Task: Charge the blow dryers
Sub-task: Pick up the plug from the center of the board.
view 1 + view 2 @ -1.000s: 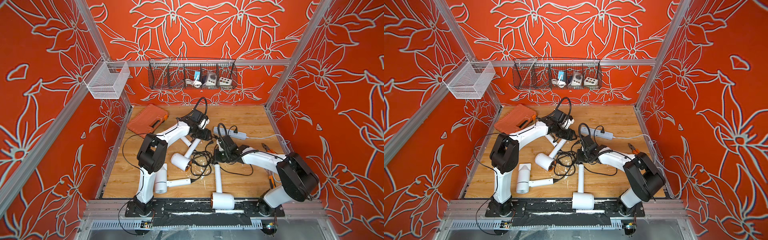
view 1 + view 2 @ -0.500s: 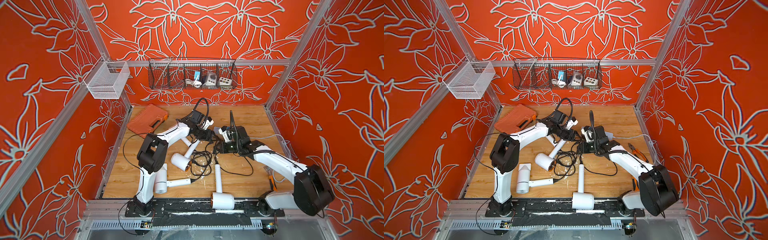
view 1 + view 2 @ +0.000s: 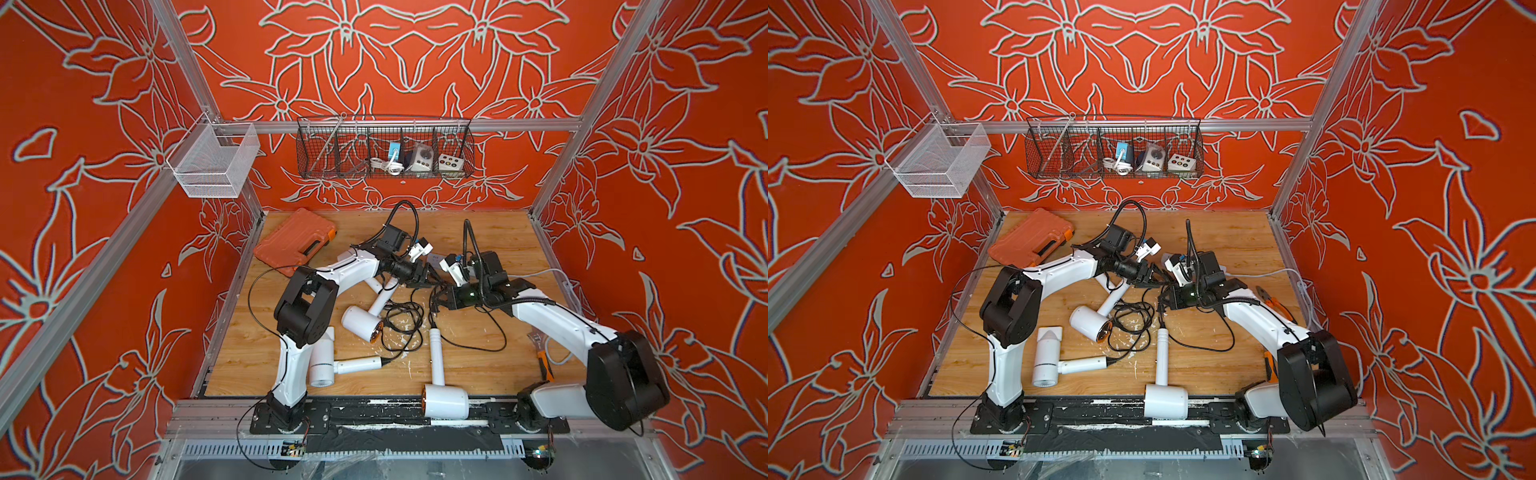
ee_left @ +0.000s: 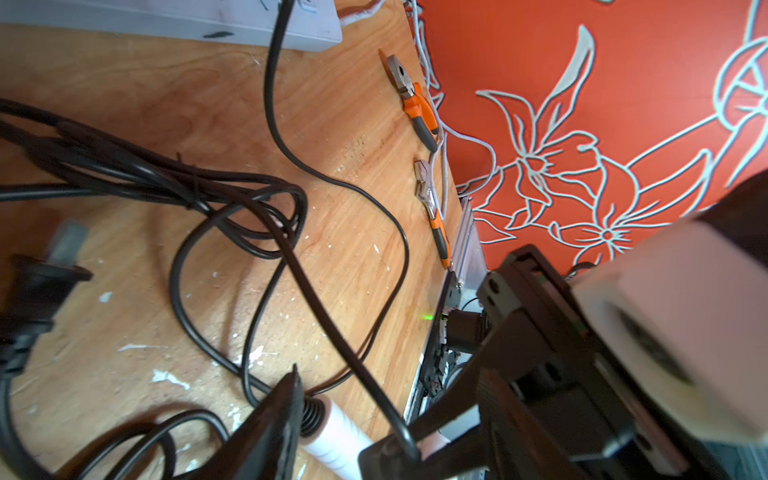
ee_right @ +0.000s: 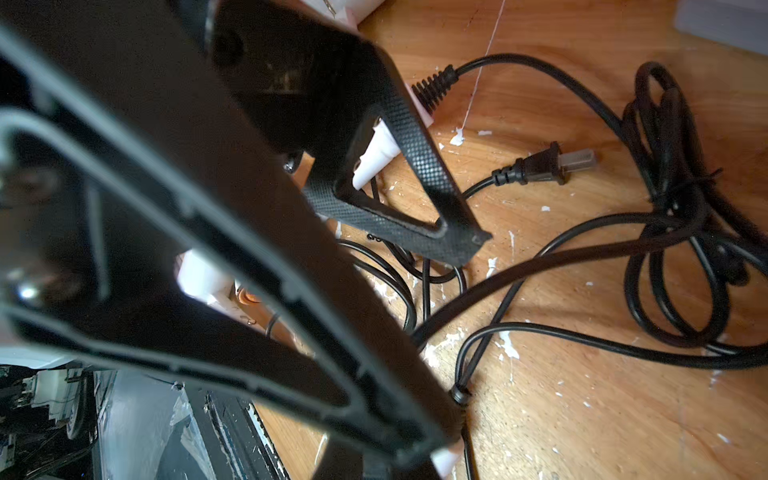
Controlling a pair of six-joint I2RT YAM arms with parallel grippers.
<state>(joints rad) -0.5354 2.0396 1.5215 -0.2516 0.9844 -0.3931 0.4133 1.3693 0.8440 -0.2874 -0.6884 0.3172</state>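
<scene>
The left tool (image 3: 430, 279) hangs over the middle of the wooden worktop (image 3: 478, 372) with its jaws apart and nothing between them. In the left wrist view, one of its fingers (image 4: 282, 419) stands beside a white dryer handle (image 4: 336, 436) lying below. Just beside it, the right tool (image 3: 434, 304) is closed. A black cord (image 4: 316, 297) runs straight into its tips, apparently pinched there, though the contact itself is half hidden.

All four dryers lie on the worktop.
- The front blow dryer (image 3: 444, 401) has its barrel at the front edge and its handle pointing back toward the two tools.
- The side blow dryer (image 3: 322, 361) lies close to the left arm's base.
- The middle blow dryer (image 3: 359, 322) shows its copper mouth next to the tangle of cords (image 3: 399, 320).
- The fourth blow dryer (image 3: 372, 284) is mostly covered by the left forearm.

A loose plug (image 5: 540, 168) rests on the wood with its prongs bare. The white power strip (image 4: 166, 18) lies just behind the tools, and one black cord runs onto its top. An orange case (image 3: 295, 247) sits at the back left. Pliers (image 4: 417, 106) and a wrench (image 4: 432, 208) lie along the right wall.
</scene>
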